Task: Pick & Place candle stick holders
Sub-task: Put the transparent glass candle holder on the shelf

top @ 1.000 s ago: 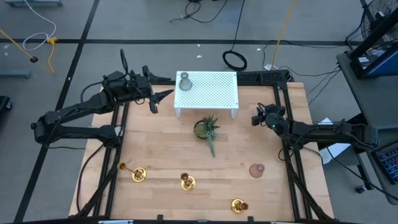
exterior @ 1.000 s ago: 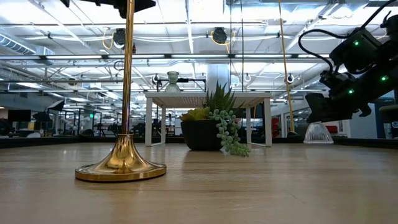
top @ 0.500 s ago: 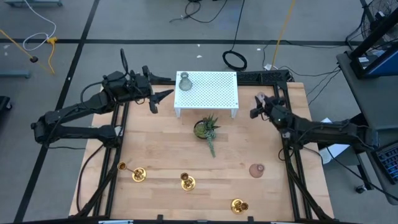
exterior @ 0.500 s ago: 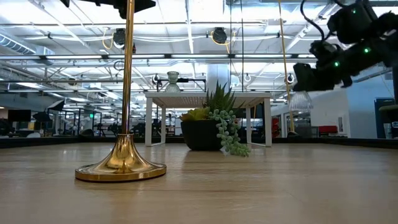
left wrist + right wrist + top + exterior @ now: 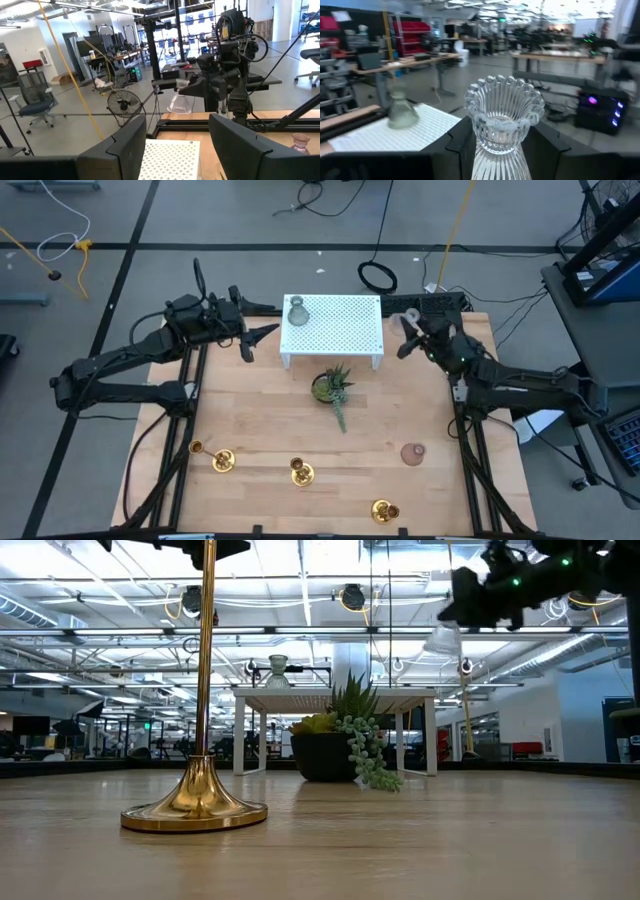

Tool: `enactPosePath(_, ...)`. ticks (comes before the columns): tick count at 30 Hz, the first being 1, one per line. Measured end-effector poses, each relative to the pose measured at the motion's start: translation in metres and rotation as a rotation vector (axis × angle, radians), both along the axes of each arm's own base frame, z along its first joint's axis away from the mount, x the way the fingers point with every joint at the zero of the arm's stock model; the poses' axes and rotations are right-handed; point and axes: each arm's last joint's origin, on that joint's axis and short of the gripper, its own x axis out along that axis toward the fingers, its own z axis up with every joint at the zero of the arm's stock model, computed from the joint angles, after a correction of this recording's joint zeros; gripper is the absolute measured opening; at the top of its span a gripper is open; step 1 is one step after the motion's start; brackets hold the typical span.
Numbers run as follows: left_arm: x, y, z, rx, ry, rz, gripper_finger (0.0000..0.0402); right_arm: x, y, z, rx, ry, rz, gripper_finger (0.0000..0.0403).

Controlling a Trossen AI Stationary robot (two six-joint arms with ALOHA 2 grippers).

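Observation:
Three gold candle stick holders (image 5: pixel 222 461) (image 5: pixel 301 472) (image 5: pixel 383 510) are along the table's near edge. In the low view one (image 5: pixel 200 800) stands upright on its round base. My right gripper (image 5: pixel 408 335) is high over the far right of the table, beside the white perforated stand (image 5: pixel 335 330). It is shut on a clear fluted glass holder (image 5: pixel 502 117), also seen from the left wrist (image 5: pixel 180 102). My left gripper (image 5: pixel 258 338) hangs open at the stand's left end, with nothing between its fingers. My right gripper pinches the glass holder's narrow neck between its two fingers (image 5: pixel 546 146), one on each side. The scalloped flared rim (image 5: pixel 504 95) points up. The glass holder (image 5: pixel 443 638) is lifted clear, high above the table.
A grey-green glass vase (image 5: pixel 296 311) stands on the white stand's left end. A potted plant (image 5: pixel 333 387) sits mid-table in front of the stand. A small pinkish glass piece (image 5: pixel 412 453) stands near the right edge. Bare wood (image 5: pixel 260 410) lies between the plant and the candlesticks.
My right gripper has risen well above the table with the glass holder and gone toward the far edge, nearer the white stand. It has tipped up from slanting down to about level and stays shut on the glass.

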Motion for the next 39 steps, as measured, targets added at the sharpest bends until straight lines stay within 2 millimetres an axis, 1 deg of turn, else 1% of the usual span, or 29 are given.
enactPosePath(2, 0.000, 0.000, 0.000, 0.001, -0.001, 0.000, 0.0220, 0.010, -0.003, 0.008, -0.012, -0.002, 0.028, 0.0125)
enactPosePath(6, 0.000, 0.000, 0.000, 0.005, 0.000, 0.001, 0.0220, 0.038, -0.012, 0.023, -0.026, 0.042, 0.057, 0.0125)
enactPosePath(10, 0.000, 0.000, 0.000, 0.005, 0.000, 0.000, 0.0220, 0.069, -0.023, 0.030, -0.020, 0.085, 0.059, 0.0125)
enactPosePath(15, 0.000, 0.000, 0.000, 0.006, 0.000, 0.000, 0.0220, 0.106, -0.039, 0.022, 0.023, 0.136, 0.060, 0.0125)
enactPosePath(17, 0.000, 0.000, 0.000, 0.005, 0.000, 0.000, 0.0220, 0.120, -0.048, 0.017, 0.044, 0.148, 0.086, 0.0125)
enactPosePath(21, 0.000, 0.000, 0.000, 0.003, 0.001, 0.000, 0.0220, 0.142, -0.065, 0.011, 0.076, 0.118, 0.123, 0.0125)
enactPosePath(25, 0.000, 0.000, 0.000, 0.000, 0.002, 0.000, 0.0220, 0.158, -0.080, 0.006, 0.075, 0.116, 0.115, 0.0125)
enactPosePath(31, 0.000, 0.000, -0.003, -0.012, 0.027, 0.000, 0.0220, 0.176, -0.091, -0.011, 0.110, 0.141, 0.106, 0.0125)
enactPosePath(36, 0.000, 0.000, -0.005, -0.019, 0.043, 0.000, 0.0220, 0.183, -0.101, -0.020, 0.092, 0.098, 0.093, 0.0125)
enactPosePath(39, 0.000, 0.000, -0.005, -0.021, 0.043, 0.000, 0.0220, 0.183, -0.106, -0.026, 0.102, 0.115, 0.081, 0.0125)
